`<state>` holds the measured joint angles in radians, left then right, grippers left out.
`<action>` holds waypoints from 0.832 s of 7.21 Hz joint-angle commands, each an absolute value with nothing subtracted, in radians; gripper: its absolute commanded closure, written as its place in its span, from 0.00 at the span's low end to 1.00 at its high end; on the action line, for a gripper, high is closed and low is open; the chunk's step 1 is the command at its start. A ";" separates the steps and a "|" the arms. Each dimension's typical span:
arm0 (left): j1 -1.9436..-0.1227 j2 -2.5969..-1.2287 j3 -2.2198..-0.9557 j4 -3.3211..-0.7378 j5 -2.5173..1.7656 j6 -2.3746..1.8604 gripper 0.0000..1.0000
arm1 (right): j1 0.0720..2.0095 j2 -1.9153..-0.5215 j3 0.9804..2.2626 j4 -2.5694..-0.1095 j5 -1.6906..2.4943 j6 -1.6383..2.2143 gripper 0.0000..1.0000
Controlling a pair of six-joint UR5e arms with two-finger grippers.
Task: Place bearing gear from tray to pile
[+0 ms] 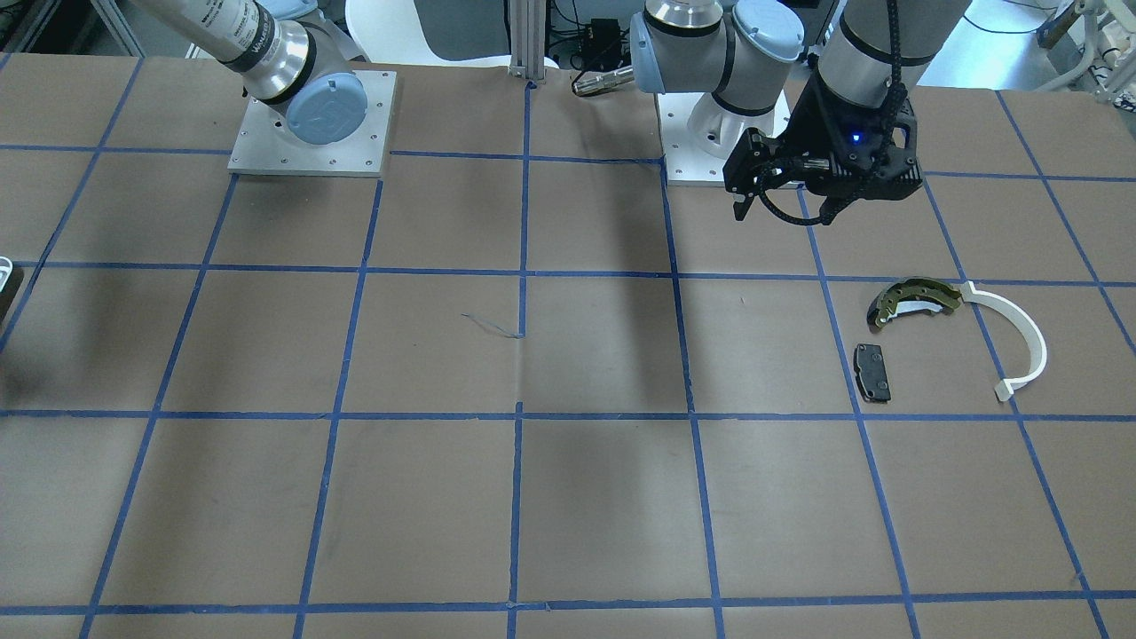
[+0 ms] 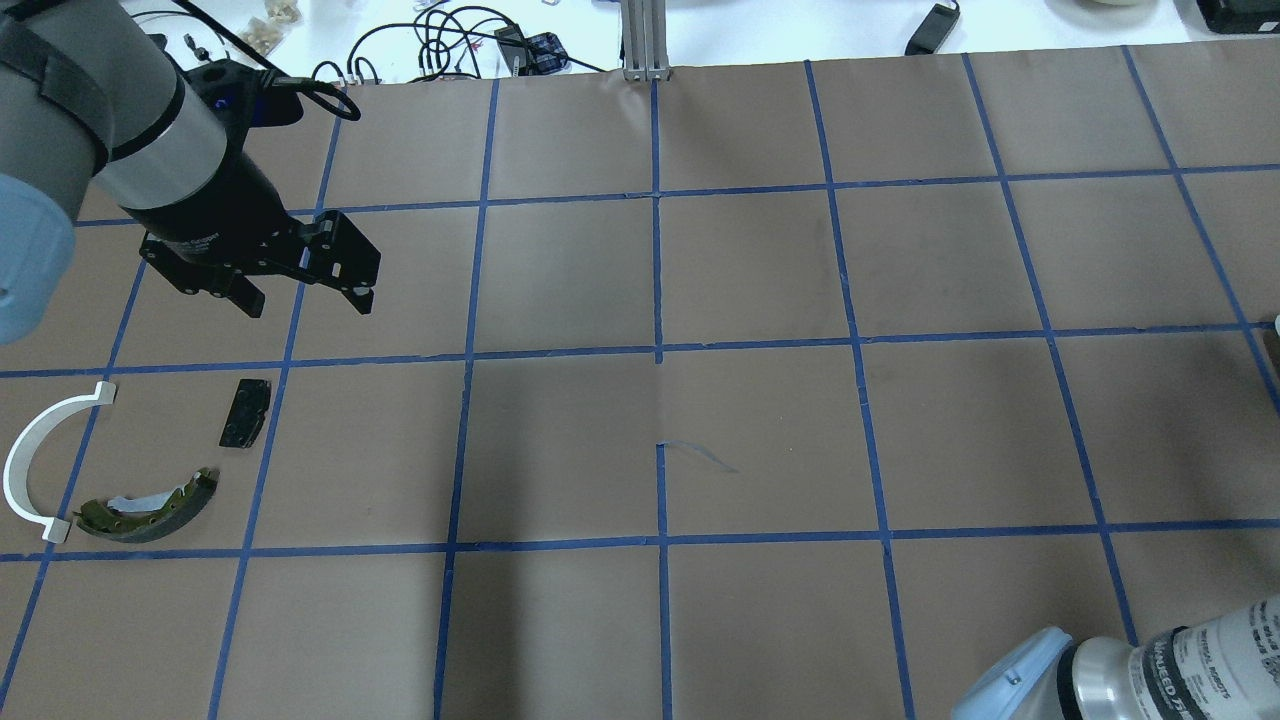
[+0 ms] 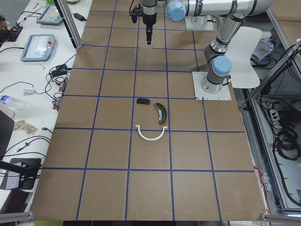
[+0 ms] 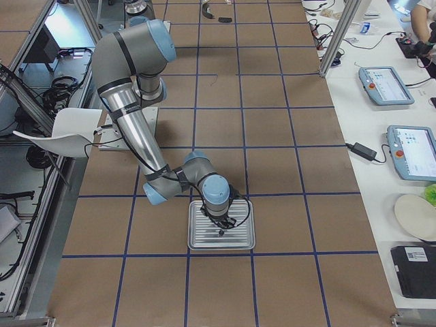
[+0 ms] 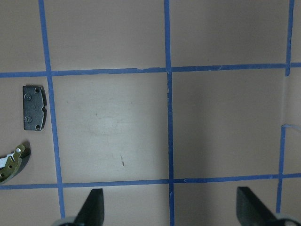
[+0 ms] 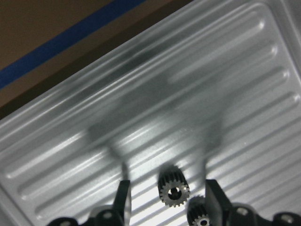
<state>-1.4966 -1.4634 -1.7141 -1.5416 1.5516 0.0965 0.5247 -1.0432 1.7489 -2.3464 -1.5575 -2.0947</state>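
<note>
The ribbed silver tray (image 6: 197,80) holds a small dark bearing gear (image 6: 173,189) and a second gear (image 6: 201,215) beside it. My right gripper (image 6: 167,184) is open low over the tray, its fingers either side of the first gear and not touching it. It also shows in the exterior right view (image 4: 221,219) over the tray (image 4: 197,240). The pile lies on the robot's left: an olive-gold brake shoe (image 2: 150,508), a white arc strip (image 2: 22,455) and a black pad (image 2: 245,412). My left gripper (image 2: 305,298) hangs open and empty above the table, beyond the pile.
The table is brown paper with a blue tape grid (image 2: 658,350). The arm bases (image 1: 311,124) stand on mounting plates at the robot's edge. Only a white corner of the tray (image 1: 4,269) shows in the front view. Cables and screens lie past the far edge.
</note>
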 commanded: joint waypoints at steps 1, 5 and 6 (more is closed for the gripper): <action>-1.499 -1.460 -1.713 -1.545 1.551 0.100 0.00 | 0.525 -1.043 1.752 -2.344 -1.559 -2.097 0.65; -1.499 -1.451 -1.724 -1.548 1.565 0.101 0.00 | 0.534 -1.095 1.753 -2.314 -1.562 -2.004 0.71; -1.499 -1.447 -1.738 -1.543 1.566 0.107 0.00 | 0.546 -1.154 1.750 -2.204 -1.556 -1.899 0.71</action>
